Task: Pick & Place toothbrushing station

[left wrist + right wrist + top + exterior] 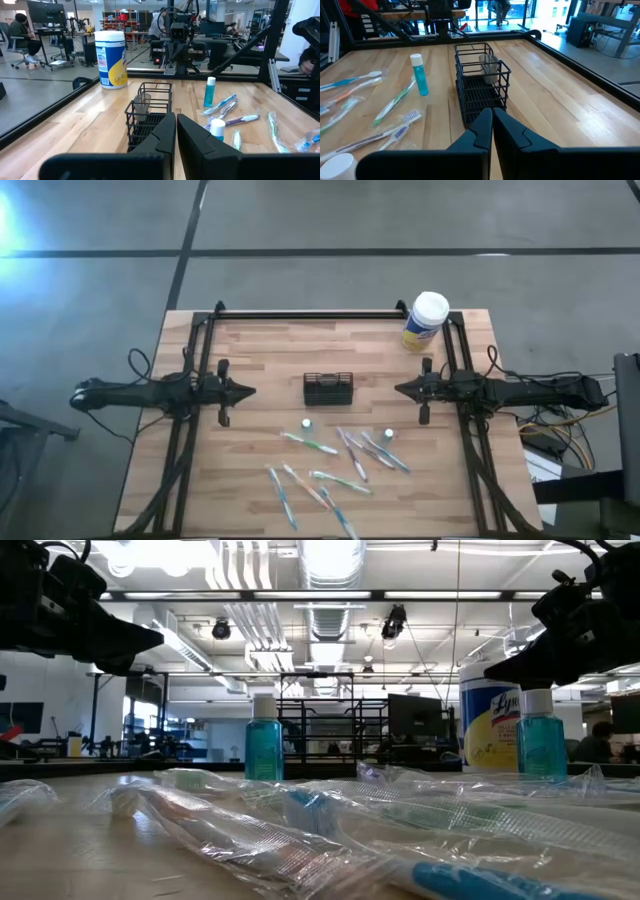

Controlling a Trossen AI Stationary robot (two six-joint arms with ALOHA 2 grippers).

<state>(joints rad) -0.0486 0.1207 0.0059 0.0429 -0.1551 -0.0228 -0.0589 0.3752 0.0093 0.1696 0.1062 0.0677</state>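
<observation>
High view: toothbrushing station [328, 389] sits upright mid-table, between the two arms. Left gripper [248, 391] and right gripper [400, 389] both point inward at it, well apart from it, fingers shut, holding nothing. Wrapped toothbrushes [322, 465] and two small blue bottles [306, 424] are scattered on the near half of the table; wipes canister [425, 321] is at the far right corner. Low view: both arms hang above the table, nothing gripped; the wrapped brushes fill the foreground, station not clear. Left wrist view: closed fingers [165, 137] aimed at the station's end, clear cup in one of the mesh compartments visible. Right wrist view: same from the other side, fingers [485, 127] together, station just ahead. Looks like the pre-pick step, nothing started. Next move likely needs one gripper opened, then lowered onto a toothbrush or the station rim.
</observation>
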